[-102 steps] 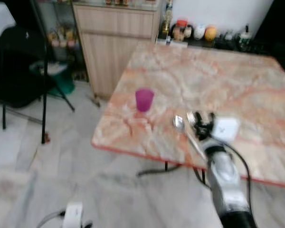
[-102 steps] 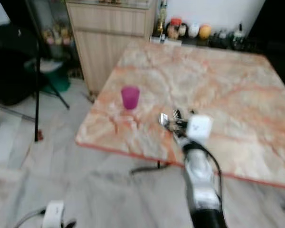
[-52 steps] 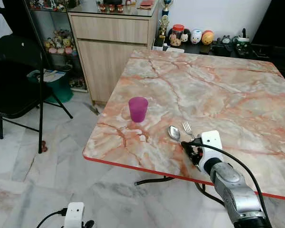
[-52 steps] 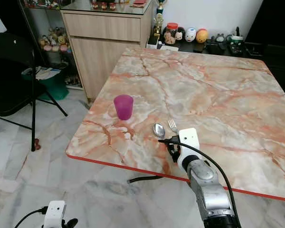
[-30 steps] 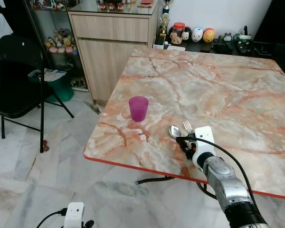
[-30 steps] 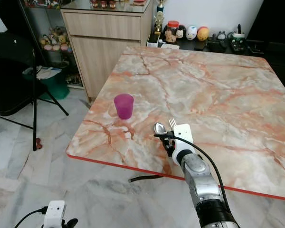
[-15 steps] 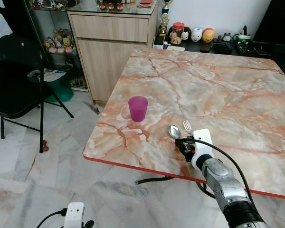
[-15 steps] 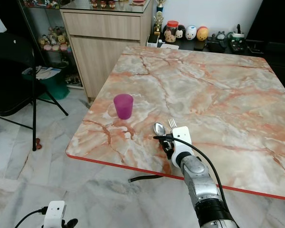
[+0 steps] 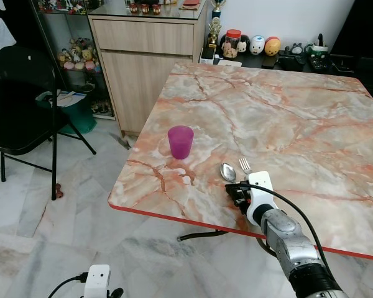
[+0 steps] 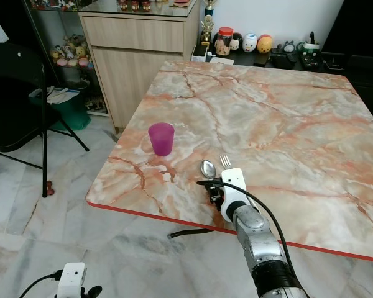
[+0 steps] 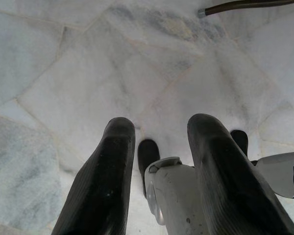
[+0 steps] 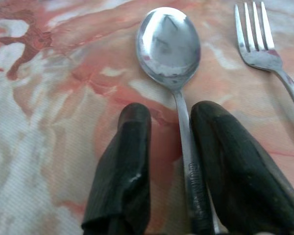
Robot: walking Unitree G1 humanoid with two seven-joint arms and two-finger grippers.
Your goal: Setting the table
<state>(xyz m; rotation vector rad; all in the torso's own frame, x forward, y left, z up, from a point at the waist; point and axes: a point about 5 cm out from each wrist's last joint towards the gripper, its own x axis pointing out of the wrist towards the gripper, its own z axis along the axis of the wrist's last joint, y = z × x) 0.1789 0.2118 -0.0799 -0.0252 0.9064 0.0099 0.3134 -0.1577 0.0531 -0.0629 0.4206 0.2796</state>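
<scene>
A silver spoon and a fork lie side by side near the front edge of the marble table. Left of them stands a purple cup, upright. My right gripper rests low on the table at the spoon's handle end. In the right wrist view the spoon has its handle running between the two black fingers, close to one of them; the gripper is open. The fork lies just outside the fingers. My left gripper hangs open over the marble floor.
A black folding chair stands at the left, with a green bin behind it. A wooden cabinet adjoins the table's far left corner. Jars and figurines line the far side. A white device with a cable sits on my left gripper.
My right gripper has come down to the table, bringing its fingers around the spoon's handle. Cup, spoon and fork have stayed put.
</scene>
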